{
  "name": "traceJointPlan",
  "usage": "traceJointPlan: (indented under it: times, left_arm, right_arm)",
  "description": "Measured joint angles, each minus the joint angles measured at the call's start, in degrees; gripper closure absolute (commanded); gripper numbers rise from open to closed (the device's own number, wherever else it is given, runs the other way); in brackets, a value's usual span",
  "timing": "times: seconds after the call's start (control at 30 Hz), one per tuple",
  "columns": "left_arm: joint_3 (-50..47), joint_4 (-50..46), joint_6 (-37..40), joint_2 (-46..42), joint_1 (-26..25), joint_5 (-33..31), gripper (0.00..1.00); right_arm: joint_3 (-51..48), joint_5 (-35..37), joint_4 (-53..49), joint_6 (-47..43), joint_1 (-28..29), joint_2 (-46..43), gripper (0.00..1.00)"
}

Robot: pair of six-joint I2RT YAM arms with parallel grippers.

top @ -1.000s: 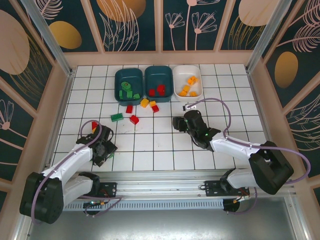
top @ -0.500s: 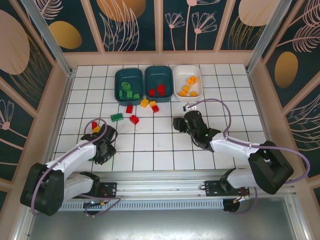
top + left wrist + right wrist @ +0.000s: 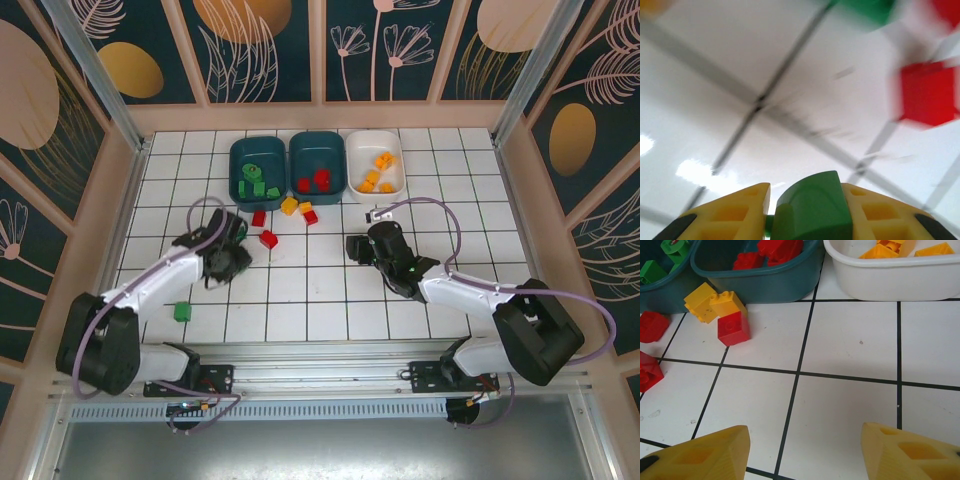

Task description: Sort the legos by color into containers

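Nearest you, a lone green brick (image 3: 181,312) lies on the table (image 3: 300,300) toward its near-left corner.

Further in, your left gripper (image 3: 230,258) is clamped on a green lego (image 3: 810,197). The brick is wedged squarely between both yellow fingers and lifted off the tiles. A second green piece (image 3: 865,7) and a red one (image 3: 927,97) lie just ahead of it.

Your right gripper (image 3: 802,437) hovers near the table's middle, fingers spread wide with nothing between them.

Beyond the grippers, five loose bricks lie just in front of the tubs. Three are red (image 3: 734,329) and two yellow (image 3: 700,300); the yellow pair touch each other.

These bricks look light, rigid and smooth-walled, so they will probably skate on the glossy tiles if nudged. Pinch across two flat opposite sides, low on the body. The studs and corners look likely to let a brick twist out.

Along the far edge stand three tubs in a row:
- **Left teal tub** (image 3: 236,150): about four greens.
- **Middle teal tub** (image 3: 296,150): reds, two or three; I cannot separate them.
- **White tub** (image 3: 352,150): about five orange-yellow pieces.

The held green belongs in the left teal tub.
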Motion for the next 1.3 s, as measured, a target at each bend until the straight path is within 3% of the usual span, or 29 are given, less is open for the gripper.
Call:
traceJointPlan:
  times: [0.23, 0.47, 0.53, 0.73, 0.83, 0.93, 1.03, 1.17, 1.3]
  left_arm:
    - [20.7, 7.9, 4.1, 14.4, 2.2, 0.0, 0.82]
    - [35.8, 11.5, 8.6, 31.8, 6.9, -2.4, 0.74]
    - [40.2, 11.2, 10.1, 36.2, 7.3, -3.3, 0.66]
    - [49.7, 8.2, 13.1, 42.0, 7.3, -3.3, 0.18]
    - [52.3, 7.3, 13.9, 41.6, 7.2, -3.3, 0.12]
    - [51.8, 6.8, 14.0, 39.0, 7.2, -3.1, 0.11]
    - [45.2, 8.2, 14.0, 32.0, 7.2, -3.3, 0.06]
    - [28.4, 11.7, 13.1, 16.1, 7.5, -5.4, 0.01]
    - [9.8, 18.1, 10.7, 4.0, 9.8, -5.6, 0.02]
  right_arm:
    - [-0.8, 0.0, 0.4, 0.0, -0.7, 0.5, 0.40]
    - [-2.6, 0.2, 0.9, 0.2, -0.7, -0.7, 0.39]
    - [-2.7, 0.2, 0.9, 0.3, -0.9, -1.0, 0.39]
    - [-2.7, 0.2, 1.3, 0.5, -1.0, -1.0, 0.38]
    - [-2.7, -0.1, 1.3, 0.5, -1.0, -1.2, 0.38]
    - [-2.8, -1.3, 1.6, 0.6, -0.9, -2.3, 0.37]
    - [-2.6, -1.5, 2.5, 0.4, 0.7, -2.9, 0.36]
    - [2.9, -2.9, 2.0, -2.2, 7.4, 1.6, 0.31]
    - [15.6, -6.1, 1.8, -6.1, 12.2, 13.6, 0.25]
